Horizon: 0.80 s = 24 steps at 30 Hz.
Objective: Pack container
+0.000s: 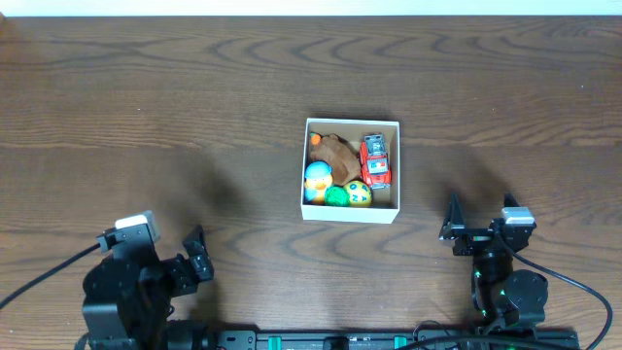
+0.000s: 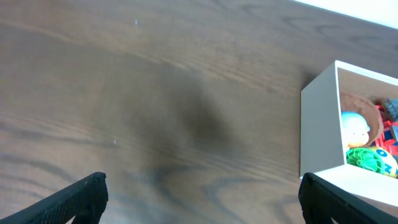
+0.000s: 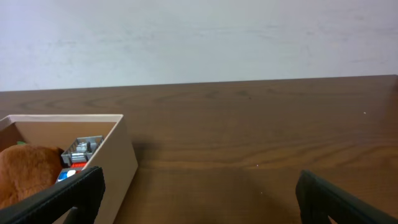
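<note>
— Which colours has the small square cardboard box [image 1: 351, 215]?
— We see white walls, tan inside. The wooden table [image 1: 146, 117] is dark brown with wavy grain.
— And the toys?
— We see a brown plush toy [image 1: 337, 151], a red toy car [image 1: 375, 160], a light blue and white toy figure, a green ball [image 1: 336, 196], a yellow ball [image 1: 359, 193].

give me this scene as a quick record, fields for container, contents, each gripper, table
container: white-walled open box, mid-table
contents: brown plush, red toy car, blue-white toy, green toy, yellow toy
left gripper: open, empty, apart from box
right gripper: open, empty, apart from box
table: dark wood
</note>
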Tool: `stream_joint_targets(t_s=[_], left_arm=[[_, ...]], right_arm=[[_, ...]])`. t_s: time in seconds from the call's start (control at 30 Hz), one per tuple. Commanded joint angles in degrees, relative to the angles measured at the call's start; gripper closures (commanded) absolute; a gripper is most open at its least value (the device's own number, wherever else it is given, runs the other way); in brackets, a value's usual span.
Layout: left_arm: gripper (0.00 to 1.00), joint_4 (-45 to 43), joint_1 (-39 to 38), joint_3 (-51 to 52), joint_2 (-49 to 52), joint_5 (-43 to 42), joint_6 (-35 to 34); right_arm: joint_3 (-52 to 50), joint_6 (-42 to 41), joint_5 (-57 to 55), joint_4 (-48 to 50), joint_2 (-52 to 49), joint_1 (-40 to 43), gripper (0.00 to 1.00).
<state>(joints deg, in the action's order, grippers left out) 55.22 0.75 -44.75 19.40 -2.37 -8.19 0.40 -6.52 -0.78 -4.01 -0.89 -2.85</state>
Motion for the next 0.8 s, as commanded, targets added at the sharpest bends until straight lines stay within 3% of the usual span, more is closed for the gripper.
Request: stream_joint_targets(t_s=[0.0, 0.27, 0.53, 0.67, 0.77], left_arm=[[0.02, -3.30, 0.20, 5.05, -4.28, 1.33, 5.75], [0.02, -32.39, 0.22, 25.20, -15.43, 1.36, 9.20], [0.02, -59.69, 0.20, 39.93, -19.30, 1.36, 10.08], [0.02, -62.84, 0.20, 44.02, -19.30, 1.57, 10.08], [0.02, -58.10, 0.09, 44.52, -19.30, 1.55, 8.72]], right_arm=[[-0.07, 0.42, 0.61, -0.24, 0.50, 0.44, 0.01], [-0.07, 0.42, 0.61, -0.24, 0.50, 0.44, 0.01], [-0.07, 0.42, 0.61, -0.24, 0.50, 0.44, 0.01], [-0.07, 0.42, 0.61, -0.24, 0.50, 0.44, 0.01], [-0.07, 0.39, 0.61, -0.24, 0.50, 0.44, 0.01]])
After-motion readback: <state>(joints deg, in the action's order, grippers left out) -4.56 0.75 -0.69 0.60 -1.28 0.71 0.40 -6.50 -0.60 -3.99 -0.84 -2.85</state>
